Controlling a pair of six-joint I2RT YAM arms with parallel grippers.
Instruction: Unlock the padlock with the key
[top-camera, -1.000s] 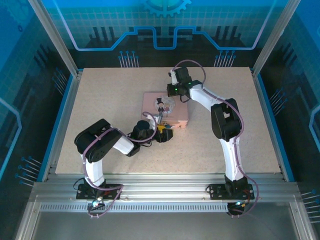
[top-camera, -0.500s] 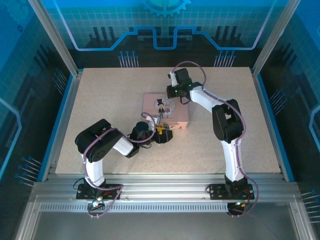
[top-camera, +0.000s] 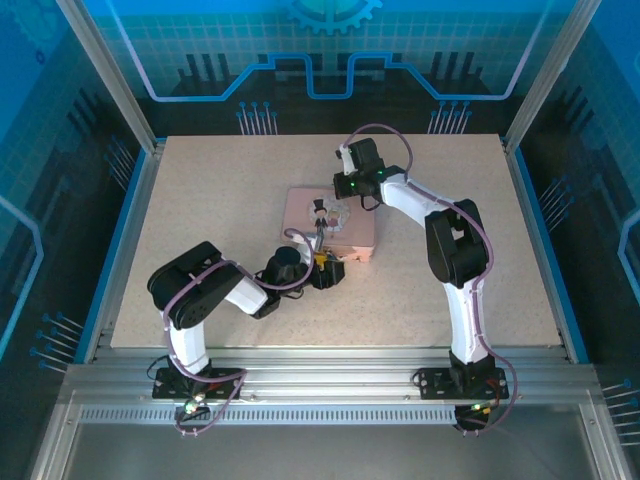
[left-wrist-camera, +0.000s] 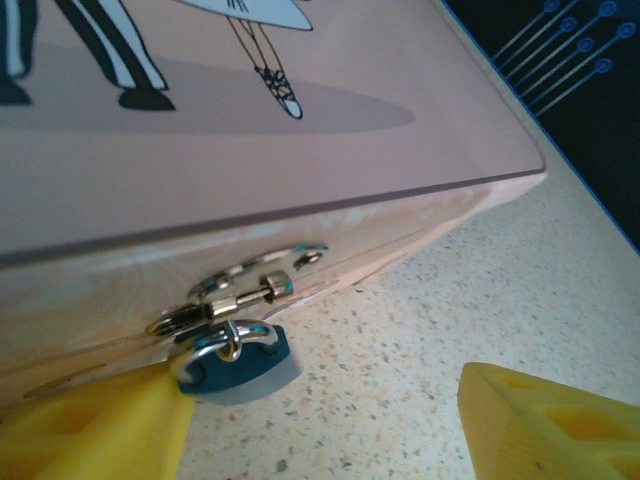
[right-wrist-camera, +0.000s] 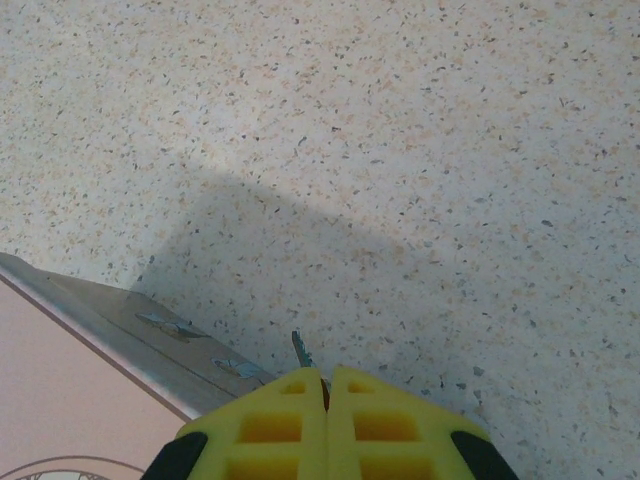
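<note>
The padlock (left-wrist-camera: 238, 362), tiny with a blue body and a silver shackle, hangs from the hasp (left-wrist-camera: 245, 292) on the front wall of the pink tin (left-wrist-camera: 300, 170). My left gripper (left-wrist-camera: 320, 400) is open, its yellow fingers (left-wrist-camera: 90, 432) low on either side. The left finger is right against the padlock and the other stands well off to the right. In the top view this gripper (top-camera: 326, 270) sits at the tin's (top-camera: 355, 238) near edge. My right gripper (right-wrist-camera: 327, 375) is shut on the key (right-wrist-camera: 301, 349). The key's toothed tip pokes out above the table behind the tin.
The speckled table (top-camera: 200, 200) has free room left, right and beyond the tin. The tin's back wall with hinges (right-wrist-camera: 165, 325) lies just left of my right gripper. Metal frame posts and blue walls ring the table.
My left gripper's jaws widened, then narrowed a little at the padlock. The right gripper shifted slightly over the tin's far edge, still shut.
</note>
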